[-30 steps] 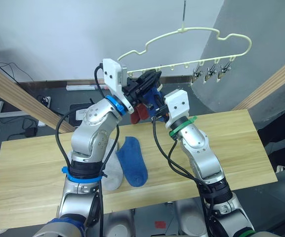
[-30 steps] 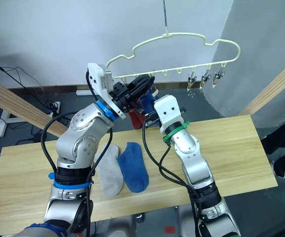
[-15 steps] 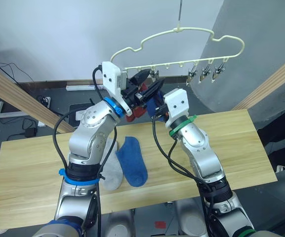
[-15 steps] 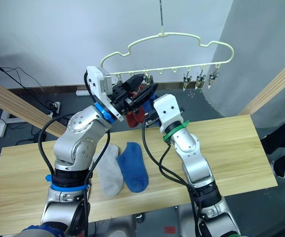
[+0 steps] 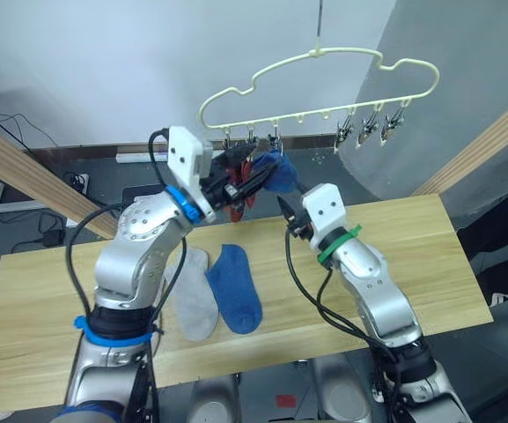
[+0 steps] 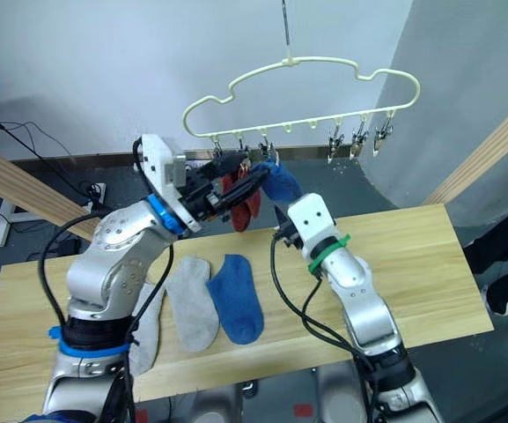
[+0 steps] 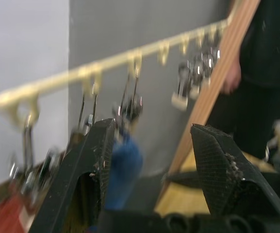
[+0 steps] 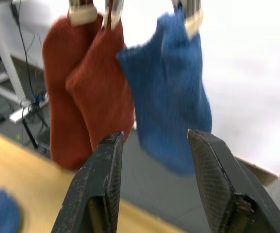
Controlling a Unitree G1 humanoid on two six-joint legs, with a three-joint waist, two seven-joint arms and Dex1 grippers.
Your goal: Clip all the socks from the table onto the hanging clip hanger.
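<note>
Hanger [image 6: 324, 63]: two red socks [image 8: 89, 92] and one blue sock [image 8: 171, 92] hang clipped; three clips free | left gripper [image 7: 149, 160] released beside the blue sock's clip, right gripper [image 8: 152, 184] released below | worktop [image 5: 430, 256]: blue sock [image 5: 234, 286] and grey socks [image 6: 192, 300] await clipping

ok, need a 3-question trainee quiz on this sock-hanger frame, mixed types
1. True or false: three socks hang from the clip hanger.
2. Which colour of sock is not yet clipped? A) red B) grey C) blue
3. Fill in: the right end effector is ____.

Key: 1 true: two red socks and a blue sock. 2 B: grey socks lie on the table by another blue sock. 3 open.
</note>
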